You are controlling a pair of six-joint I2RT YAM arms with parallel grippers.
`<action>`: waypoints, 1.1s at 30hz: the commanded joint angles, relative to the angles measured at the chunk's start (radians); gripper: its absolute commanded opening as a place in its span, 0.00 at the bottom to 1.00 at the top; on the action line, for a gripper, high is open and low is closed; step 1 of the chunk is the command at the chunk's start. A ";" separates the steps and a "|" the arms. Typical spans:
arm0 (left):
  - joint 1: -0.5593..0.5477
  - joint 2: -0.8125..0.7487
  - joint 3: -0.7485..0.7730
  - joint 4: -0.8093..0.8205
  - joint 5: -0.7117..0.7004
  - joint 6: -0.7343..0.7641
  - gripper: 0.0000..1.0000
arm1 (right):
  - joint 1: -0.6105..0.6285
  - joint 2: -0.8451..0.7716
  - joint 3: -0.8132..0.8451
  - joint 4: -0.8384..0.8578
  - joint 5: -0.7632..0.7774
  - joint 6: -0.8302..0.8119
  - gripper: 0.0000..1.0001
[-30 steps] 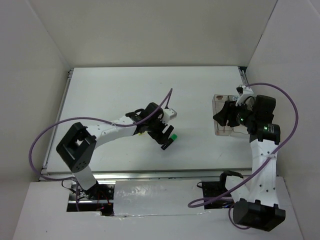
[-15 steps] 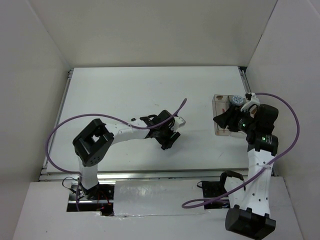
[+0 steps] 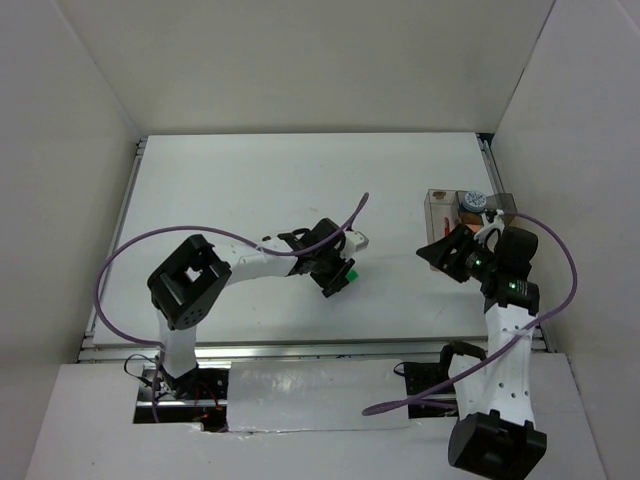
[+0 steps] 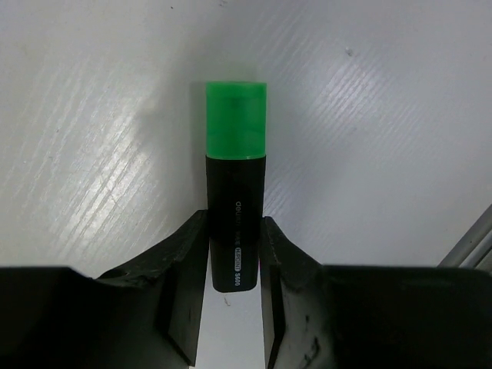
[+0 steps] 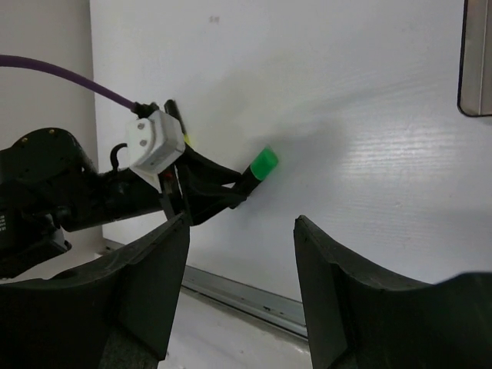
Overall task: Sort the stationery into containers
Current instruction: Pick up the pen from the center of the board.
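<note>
R tool (image 3: 437,252) backed off organiser (image 3: 445,203), nearer edge.

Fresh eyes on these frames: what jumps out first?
The green-capped highlighter grabs the eye, clamped between the jaws of the left gripper near the middle of the table. On the right side, the right gripper hangs open and empty by the smoky organiser, with a blue-topped tub at its far end.
</note>
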 commanded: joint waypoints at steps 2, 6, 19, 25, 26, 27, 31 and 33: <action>0.043 -0.033 -0.043 0.046 0.095 -0.033 0.18 | -0.002 0.007 -0.050 0.098 -0.004 0.094 0.64; 0.072 -0.142 -0.093 0.119 0.160 -0.058 0.07 | 0.056 0.039 -0.073 0.166 0.019 0.157 0.63; 0.117 -0.317 -0.072 0.175 0.307 -0.238 0.01 | 0.403 0.155 -0.080 0.551 0.106 0.384 0.58; 0.134 -0.306 -0.040 0.187 0.344 -0.323 0.00 | 0.470 0.231 -0.028 0.602 0.146 0.421 0.56; 0.134 -0.308 -0.037 0.190 0.344 -0.332 0.00 | 0.477 0.240 -0.024 0.606 0.147 0.429 0.56; 0.134 -0.306 -0.035 0.190 0.344 -0.341 0.00 | 0.490 0.257 -0.018 0.612 0.150 0.439 0.56; 0.134 -0.297 -0.032 0.189 0.342 -0.387 0.00 | 0.519 0.289 0.015 0.617 0.189 0.447 0.57; 0.138 -0.297 -0.031 0.190 0.338 -0.412 0.00 | 0.530 0.309 0.037 0.599 0.213 0.443 0.59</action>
